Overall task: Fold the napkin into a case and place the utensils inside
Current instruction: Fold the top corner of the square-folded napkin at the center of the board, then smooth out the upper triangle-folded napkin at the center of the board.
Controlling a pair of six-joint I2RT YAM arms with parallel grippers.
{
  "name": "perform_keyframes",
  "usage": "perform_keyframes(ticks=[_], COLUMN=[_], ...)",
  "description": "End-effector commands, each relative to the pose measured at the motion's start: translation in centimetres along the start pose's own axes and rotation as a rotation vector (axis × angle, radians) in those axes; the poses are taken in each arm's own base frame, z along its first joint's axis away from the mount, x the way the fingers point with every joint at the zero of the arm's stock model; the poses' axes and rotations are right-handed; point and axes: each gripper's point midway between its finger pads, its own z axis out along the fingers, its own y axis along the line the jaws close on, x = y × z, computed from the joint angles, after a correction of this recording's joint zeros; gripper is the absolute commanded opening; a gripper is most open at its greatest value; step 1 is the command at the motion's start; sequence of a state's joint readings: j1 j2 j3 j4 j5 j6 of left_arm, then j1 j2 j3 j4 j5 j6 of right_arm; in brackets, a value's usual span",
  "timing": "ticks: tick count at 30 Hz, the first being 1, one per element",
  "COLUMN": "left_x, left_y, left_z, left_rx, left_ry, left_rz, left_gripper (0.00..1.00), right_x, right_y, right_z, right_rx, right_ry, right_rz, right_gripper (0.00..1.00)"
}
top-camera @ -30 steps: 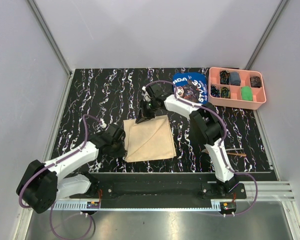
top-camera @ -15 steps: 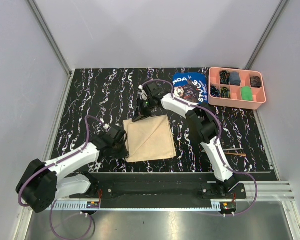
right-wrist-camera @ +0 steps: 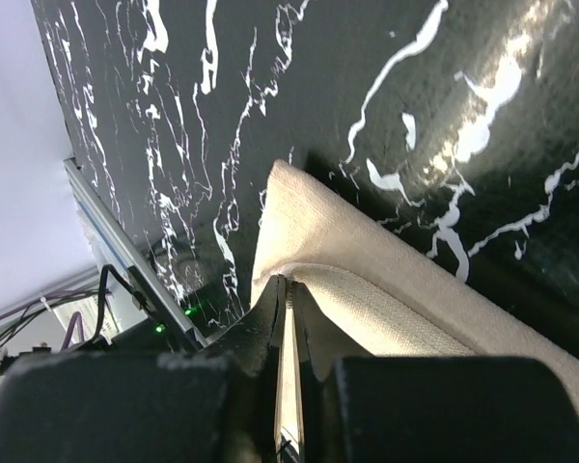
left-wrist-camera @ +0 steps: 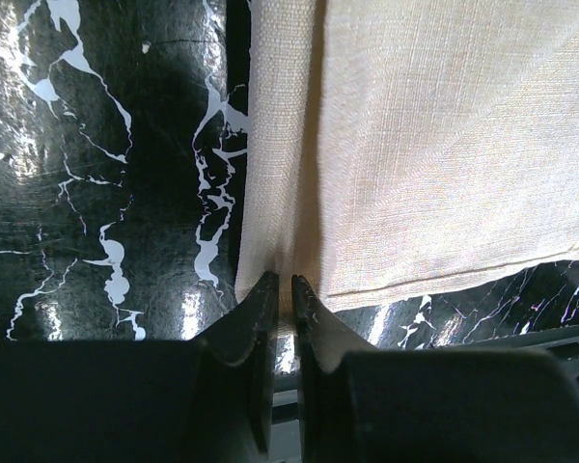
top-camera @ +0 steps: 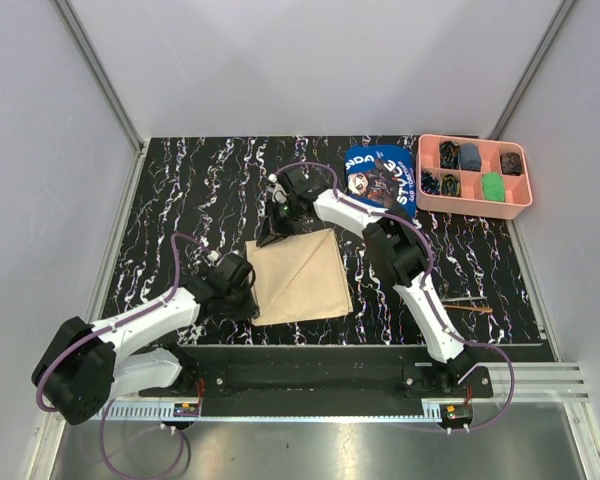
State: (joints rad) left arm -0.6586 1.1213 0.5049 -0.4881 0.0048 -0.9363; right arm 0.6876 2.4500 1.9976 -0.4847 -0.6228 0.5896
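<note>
The plain beige napkin (top-camera: 302,280) lies folded on the black marbled table, with a diagonal crease across it. My left gripper (top-camera: 250,303) is shut on its near left edge. In the left wrist view the jaws (left-wrist-camera: 282,287) pinch the cloth (left-wrist-camera: 444,145) where two layers meet. My right gripper (top-camera: 268,237) is shut on the far left corner. In the right wrist view the jaws (right-wrist-camera: 288,285) clamp the cloth's (right-wrist-camera: 396,299) upper layer, lifted slightly off the lower one. A thin wooden utensil (top-camera: 472,307) lies at the right, beside the right arm.
A blue printed cloth (top-camera: 380,178) lies at the back, right of centre. A pink compartment tray (top-camera: 473,205) with small items stands at the back right. Grey walls enclose the table, and a metal rail runs along the near edge.
My right gripper has moved left with the far left corner of the napkin's upper layer. My left gripper has barely moved at the near edge. The napkin's upper layer is drawn leftwards.
</note>
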Motion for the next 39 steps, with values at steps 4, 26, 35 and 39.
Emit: perform_keyframes(ticks=[4, 26, 35, 39], left_x=[-0.2, -14.7, -19.5, -20.2], left_y=[-0.7, -9.9, -7.0, -5.0], left_z=[0.1, -2.4, 2.8, 3.9], left_rx=[0.030, 0.186, 0.032, -0.013], left_ry=[-0.011, -0.211, -0.189, -0.174], left_rz=[-0.005, 0.057, 0.021, 0.007], left_gripper=[0.15, 0.24, 0.15, 0.15], right_x=[-1.1, -1.0, -1.0, -1.7], right_y=[1.5, -4.0, -7.8, -8.4], right_z=[0.4, -15.4, -13.9, -13.4], right_rx=[-0.030, 0.058, 0.022, 0.011], right_ry=[-0.011, -0.217, -0.179, -0.181], right_rz=[-0.032, 0.033, 0.035, 0.046], right_gripper=[0.11, 0.65, 0.27, 0.23])
